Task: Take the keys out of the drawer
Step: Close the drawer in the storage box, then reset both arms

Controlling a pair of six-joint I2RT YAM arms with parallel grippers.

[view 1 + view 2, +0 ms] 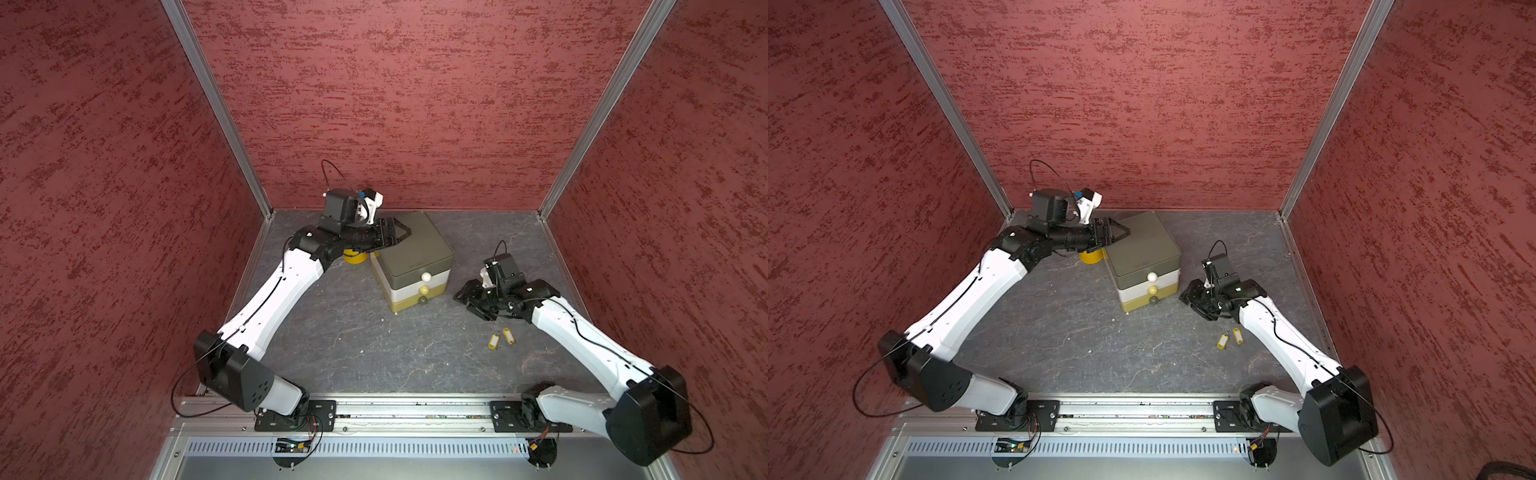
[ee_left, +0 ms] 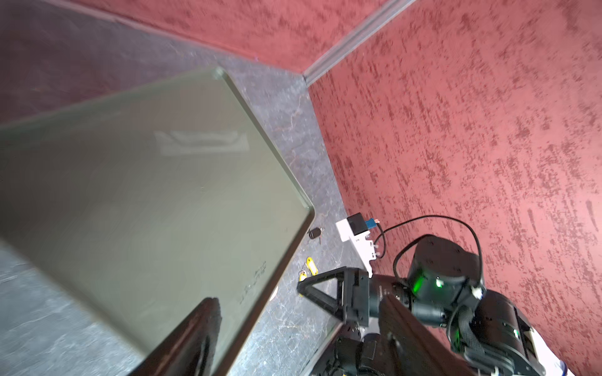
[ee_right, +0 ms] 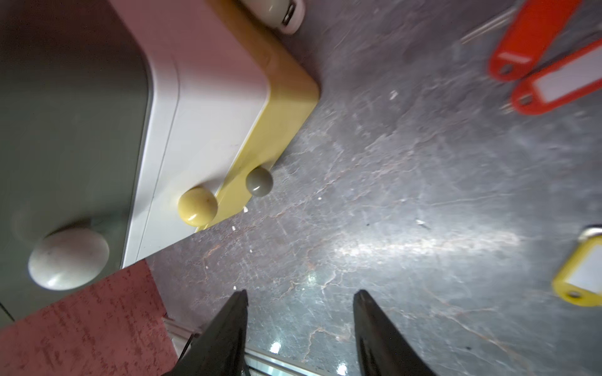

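The drawer unit (image 1: 415,253) is standing toward the far middle, blocking the straight way across, with a yellow object (image 1: 355,257) sitting just beside its left side. Two yellow keys (image 1: 493,341) are lying on the right, near the right gripper (image 1: 465,302), while the near middle of the table (image 1: 340,345) is lying bare for passing.

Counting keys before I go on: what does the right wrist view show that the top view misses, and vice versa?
Right wrist only: two red-tagged keys on the table. Top view only: the left gripper over the drawer unit, and two yellow-tagged keys side by side. Both: the drawer unit's three knobs, and one of the yellow-tagged keys.
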